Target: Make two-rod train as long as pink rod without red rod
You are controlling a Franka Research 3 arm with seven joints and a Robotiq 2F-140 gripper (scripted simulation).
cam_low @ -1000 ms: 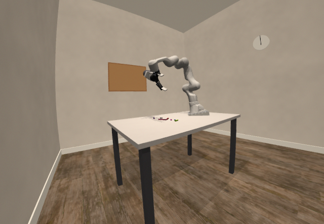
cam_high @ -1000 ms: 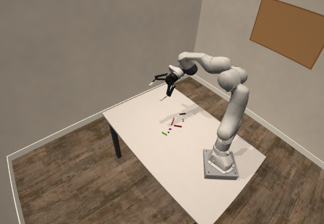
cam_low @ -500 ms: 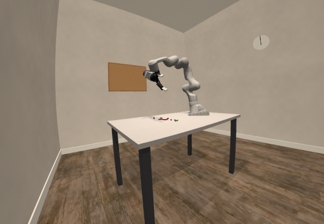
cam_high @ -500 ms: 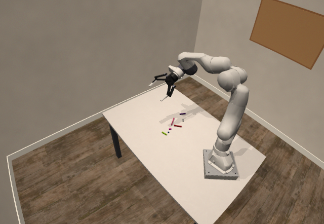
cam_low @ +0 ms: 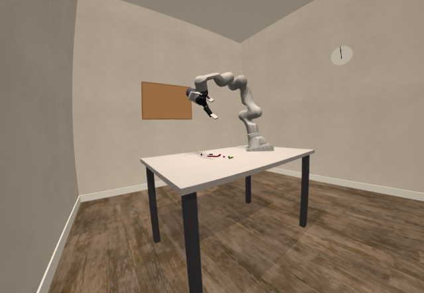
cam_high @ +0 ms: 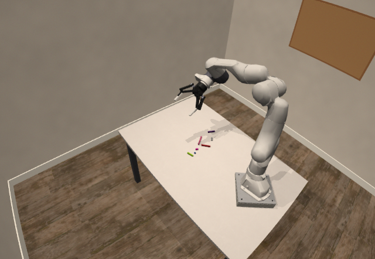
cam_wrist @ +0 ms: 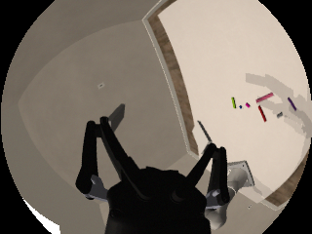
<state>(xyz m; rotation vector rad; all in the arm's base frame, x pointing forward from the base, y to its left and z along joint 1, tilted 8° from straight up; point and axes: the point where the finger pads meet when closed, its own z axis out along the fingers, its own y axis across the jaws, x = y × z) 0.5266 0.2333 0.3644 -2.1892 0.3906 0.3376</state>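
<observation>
With the pieces still to be joined, the gripper hangs high and wide

While the gripper (cam_high: 182, 108) (cam_low: 212, 107) (cam_wrist: 160, 118) hangs well above the table (cam_high: 181, 183) (cam_low: 218, 172) (cam_wrist: 219, 44), its fingers spread fully with nothing between them, all eyes go to the purple rod (cam_high: 211, 131) (cam_low: 201, 154) (cam_wrist: 292, 103) and the grey rod (cam_high: 211, 139) (cam_low: 211, 154) (cam_wrist: 280, 115)! Six and three make nine, the length of the pink rod (cam_high: 200, 140) (cam_low: 212, 156) (cam_wrist: 264, 97), and that looks the only pair to play. They lie apart at different angles, grey near purple.

So the step in hand, I judge, is the approach: turn the fingers to point straight down, come over one of the pair, and square the pads across its narrow width before dropping low. Grip at mid-length, gently! The red rod (cam_high: 205, 145) (cam_low: 219, 155) (cam_wrist: 262, 113) nearly meets pink's end, so steer wide of both. Magenta (cam_high: 197, 149) (cam_low: 224, 156) (cam_wrist: 248, 104), blue (cam_high: 194, 152) (cam_wrist: 240, 106) and lime (cam_high: 190, 154) (cam_low: 230, 157) (cam_wrist: 234, 102) can stay put.
</observation>
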